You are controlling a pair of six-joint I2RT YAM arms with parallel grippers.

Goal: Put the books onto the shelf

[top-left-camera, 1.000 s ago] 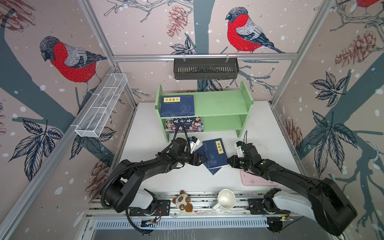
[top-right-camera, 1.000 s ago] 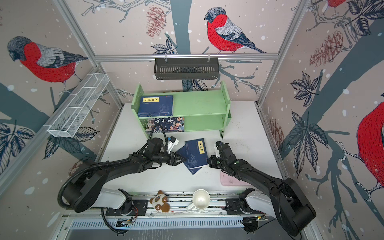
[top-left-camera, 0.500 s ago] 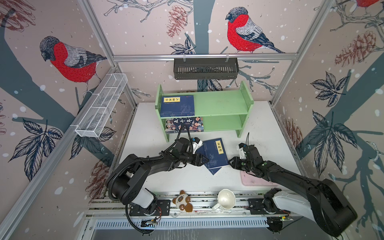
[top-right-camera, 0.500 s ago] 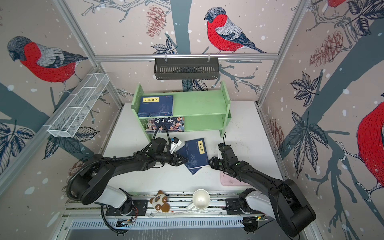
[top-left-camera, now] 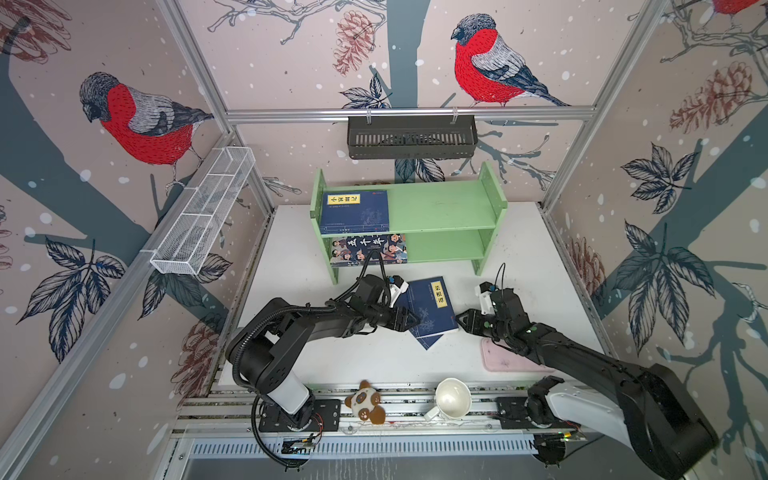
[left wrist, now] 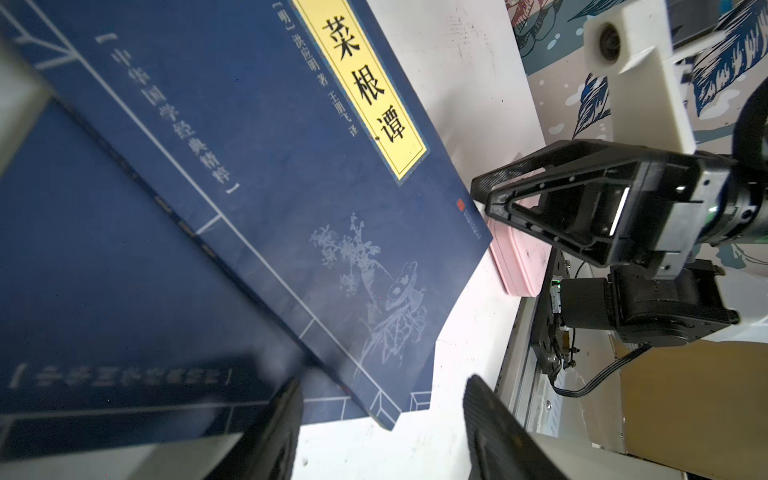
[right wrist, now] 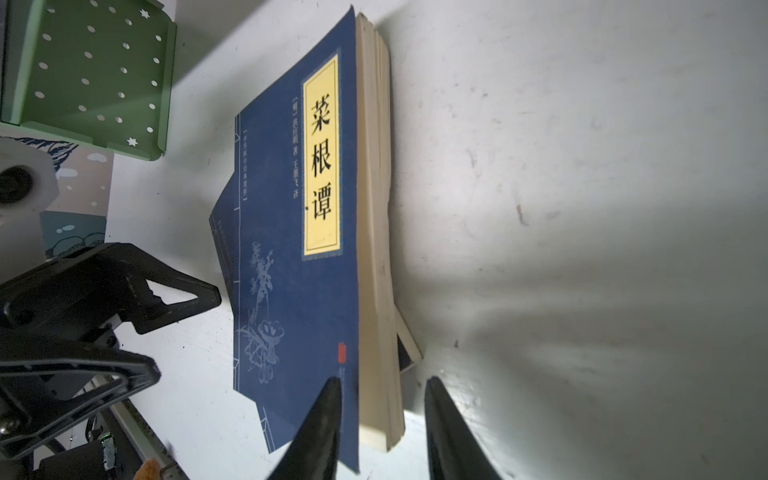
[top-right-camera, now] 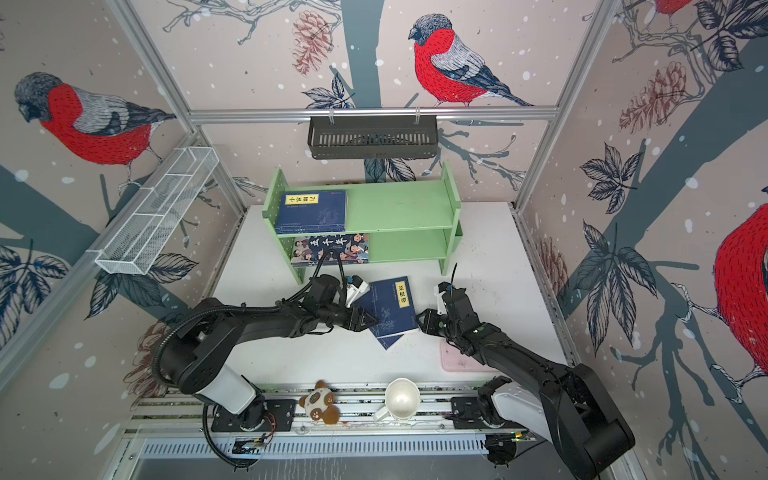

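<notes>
Two navy books with a yellow title label (top-left-camera: 430,307) (top-right-camera: 392,307) lie stacked and skewed on the white table. My left gripper (top-left-camera: 409,322) (left wrist: 382,415) is open at their left edge, with a book corner between its jaws. My right gripper (top-left-camera: 463,322) (right wrist: 382,411) is open at their right edge, its jaws either side of the top book's (right wrist: 291,249) page edge. In both top views the green shelf (top-left-camera: 449,208) (top-right-camera: 403,205) stands behind. It holds a navy book (top-left-camera: 355,210) on its top tier and a cartoon book (top-left-camera: 368,248) on the lower tier.
A pink tray (top-left-camera: 505,359) lies under my right arm. A white mug (top-left-camera: 452,397) and a panda plush (top-left-camera: 365,405) sit on the front rail. A black basket (top-left-camera: 411,137) hangs on the back wall, and a white wire basket (top-left-camera: 203,212) on the left wall.
My right gripper's jaws have spread wider at the books' right edge. My left gripper has edged a little toward the books. The books have stayed put.
</notes>
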